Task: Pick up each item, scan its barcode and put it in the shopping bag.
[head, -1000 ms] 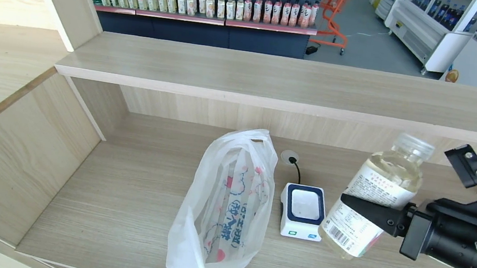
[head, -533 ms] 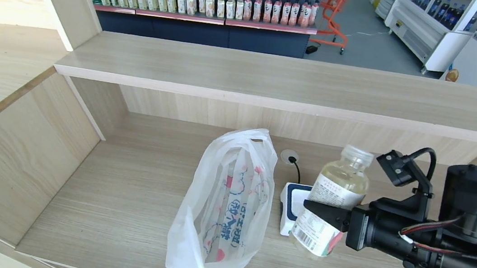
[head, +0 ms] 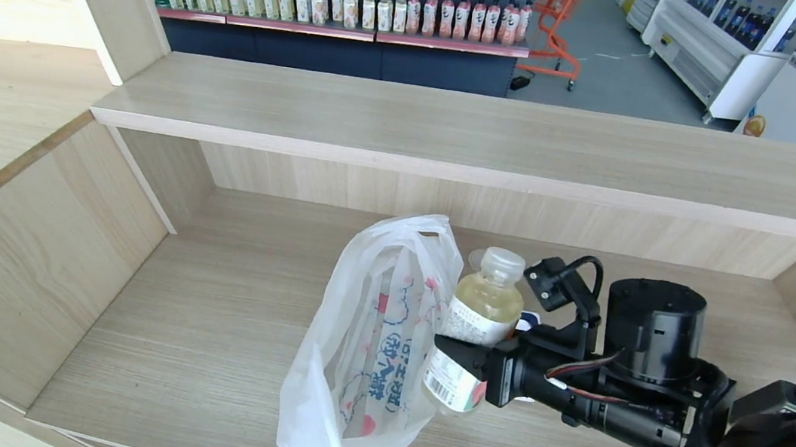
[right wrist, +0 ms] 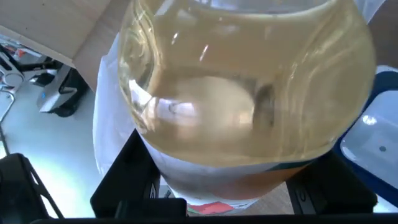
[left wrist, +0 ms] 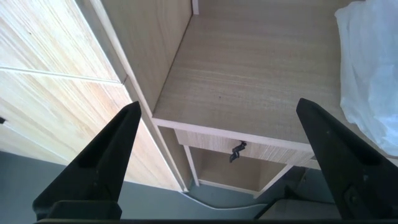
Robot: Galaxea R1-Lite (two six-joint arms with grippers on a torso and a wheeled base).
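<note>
While the right arm hangs over the counter [head: 204, 321]:
Right gripper [head: 464, 353]: jaws clamped on bottle [head: 485, 303], cap up, tilted.
Bag [head: 368, 341]: just beyond those jaws, beside bottle.
Left gripper [left wrist: 217, 106]: jaws wide.

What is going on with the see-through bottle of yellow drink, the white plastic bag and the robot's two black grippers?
Clear plastic bottle of pale yellow drink: cap on, tilted, held up beside the bag.
White plastic shopping bag: mouth open, printed, nothing inside.
Right gripper: shut on the bottle.
Left gripper: open, empty.
</note>
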